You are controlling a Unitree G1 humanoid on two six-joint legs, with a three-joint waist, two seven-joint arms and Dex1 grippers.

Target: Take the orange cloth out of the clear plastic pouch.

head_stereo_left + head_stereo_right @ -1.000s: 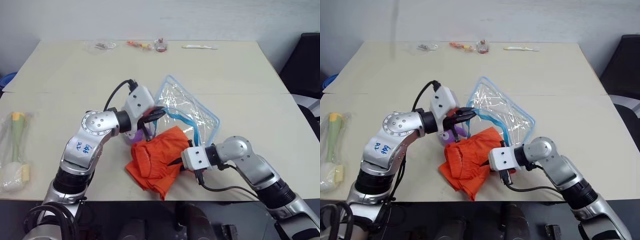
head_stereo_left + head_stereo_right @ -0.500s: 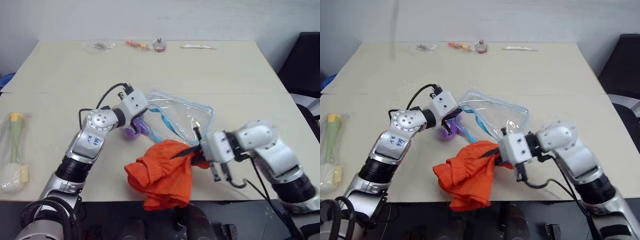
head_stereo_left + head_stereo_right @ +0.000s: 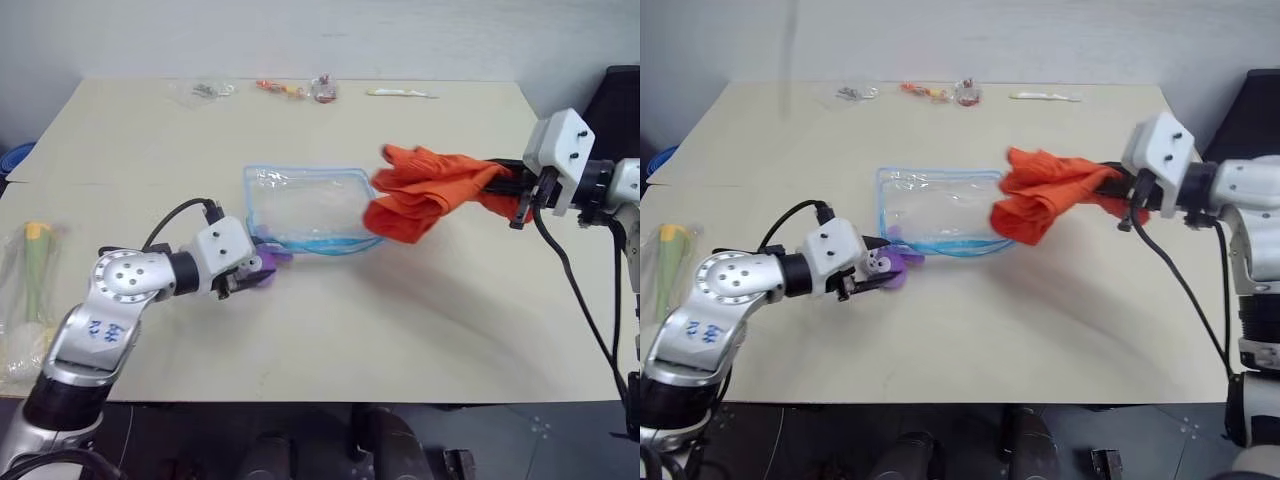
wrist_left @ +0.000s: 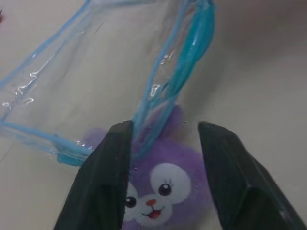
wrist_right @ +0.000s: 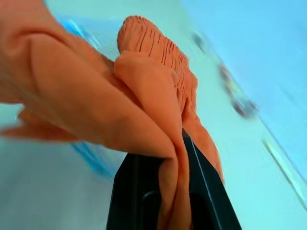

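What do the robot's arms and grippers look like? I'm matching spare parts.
Silver-grey arm segments with round joints and black sleeves near the base. Each white wrist block carries a gripper, left gripper and right gripper, with two black fingers. Black cables loop alongside. The left arm bears blue handwritten marks.

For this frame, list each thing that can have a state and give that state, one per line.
orange cloth: out of the pouch, held up above the table, hanging in folds.
clear plastic pouch: empty, lying flat on the table.
right gripper: shut on the orange cloth.
left gripper: open, holding nothing, one finger on each side of the bunny.
purple plush bunny: lying on the table against the pouch's edge.
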